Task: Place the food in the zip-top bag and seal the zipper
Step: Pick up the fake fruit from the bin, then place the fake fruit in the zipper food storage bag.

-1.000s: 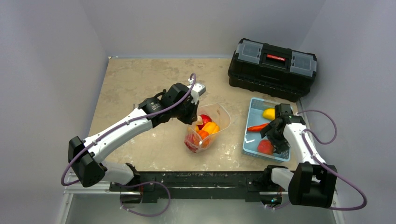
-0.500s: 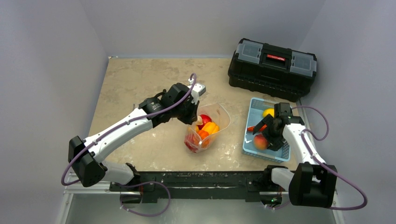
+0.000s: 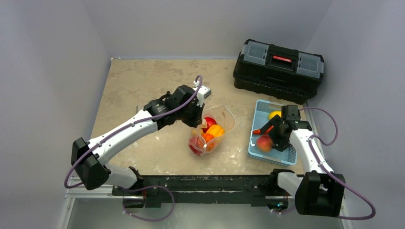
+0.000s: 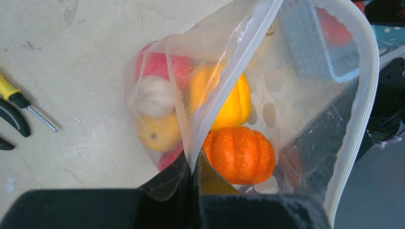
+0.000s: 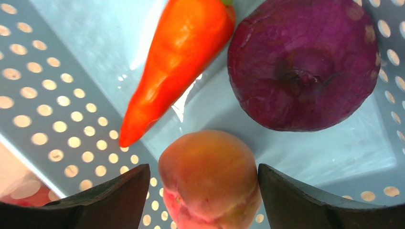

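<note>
The clear zip-top bag [image 3: 223, 123] stands open at mid-table. It holds several toy foods: an orange pumpkin [image 4: 239, 155], a yellow pepper [image 4: 231, 102], a white garlic [image 4: 155, 95] and red pieces. My left gripper [image 4: 193, 164] is shut on the bag's zipper strip [image 4: 224, 81] and holds the mouth up; it also shows in the top view [image 3: 196, 124]. My right gripper [image 5: 204, 191] is in the blue tray, open, with its jaws either side of a peach [image 5: 210, 176]. The right finger touches the peach and a small gap shows on the left.
The light-blue perforated tray [image 3: 273, 161] also holds an orange-red pepper [image 5: 172, 62], a purple onion [image 5: 303, 62] and a yellow fruit [image 3: 274, 115]. A black toolbox [image 3: 278, 70] stands at the back right. A yellow-handled screwdriver [image 4: 14, 95] lies left of the bag.
My right gripper has moved slightly left around the peach, which rolled toward the tray's left wall. The left arm and the bag have not moved.
</note>
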Controlling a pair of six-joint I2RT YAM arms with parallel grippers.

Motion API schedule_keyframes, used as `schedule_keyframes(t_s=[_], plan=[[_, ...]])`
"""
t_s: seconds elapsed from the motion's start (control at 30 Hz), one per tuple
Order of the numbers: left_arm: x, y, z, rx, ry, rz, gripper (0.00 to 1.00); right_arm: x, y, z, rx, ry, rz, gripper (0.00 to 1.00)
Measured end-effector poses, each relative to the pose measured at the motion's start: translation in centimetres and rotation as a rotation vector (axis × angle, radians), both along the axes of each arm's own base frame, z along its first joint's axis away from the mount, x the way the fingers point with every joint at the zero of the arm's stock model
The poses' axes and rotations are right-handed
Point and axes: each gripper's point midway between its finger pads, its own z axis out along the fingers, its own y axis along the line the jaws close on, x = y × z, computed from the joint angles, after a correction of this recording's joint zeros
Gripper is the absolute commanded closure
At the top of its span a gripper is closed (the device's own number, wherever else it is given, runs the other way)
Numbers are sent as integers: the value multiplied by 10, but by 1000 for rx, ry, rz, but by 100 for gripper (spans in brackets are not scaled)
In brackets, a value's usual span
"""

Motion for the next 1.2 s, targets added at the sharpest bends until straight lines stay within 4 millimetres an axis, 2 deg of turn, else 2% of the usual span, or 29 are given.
schedule_keyframes(t_s=[0.1,0.23,0.3,0.4,0.5,0.63,0.7,0.8,0.97,1.03,1.1,1.2], plan=[[0,0,0,0,2,-1,100,-4,1,-10,10,16,-11,20],[0,0,0,0,2,-2,100,-7,5,-19,30,31,-13,35],[0,0,0,0,2,-1,100,-5,6,-19,36,23,-10,47],[0,0,0,0,2,-2,100,-2,7,-18,44,9,-8,60],[0,0,0,0,2,-2,100,0,8,-14,46,-17,-5,67],[0,0,0,0,2,-2,100,3,4,2,19,-66,-5,78],[0,-1,-1,0,4,-3,100,8,-1,15,-9,-100,-5,84],[-1,-1,-1,-1,5,-4,100,24,-8,45,-51,-181,10,88],[-1,-1,-1,-3,6,-6,100,54,-2,105,-54,-369,96,88],[-1,-1,-1,-3,6,-6,100,64,8,133,-38,-467,145,87],[-1,-1,-1,-3,6,-6,100,71,26,167,-17,-589,216,87],[-1,-1,-1,-4,6,-7,100,72,71,216,22,-754,373,87]])
